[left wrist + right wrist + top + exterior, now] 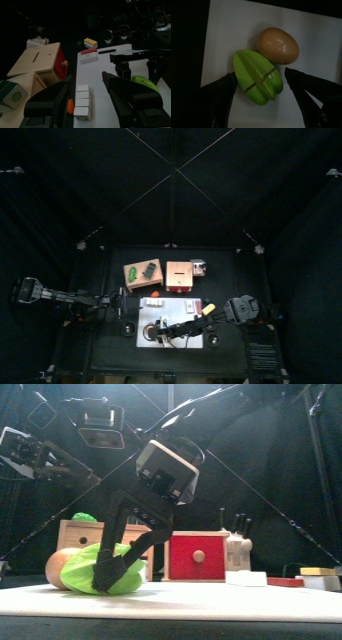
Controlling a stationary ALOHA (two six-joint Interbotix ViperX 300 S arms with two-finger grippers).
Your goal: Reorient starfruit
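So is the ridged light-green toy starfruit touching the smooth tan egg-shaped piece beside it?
Touching. In the right wrist view the light-green starfruit lies against the tan egg-shaped piece with no white mat visible between them; the front view agrees.

starfruit (256,76) light yellowish-green with a thin brown band across it; egg-shaped piece (278,45) beside it tan-orange; white mat (314,50) under both; black gripper (127,574); red box (198,556) with a tan oval on its face; pale wood box (39,59) (red side); small yellow block (90,42)
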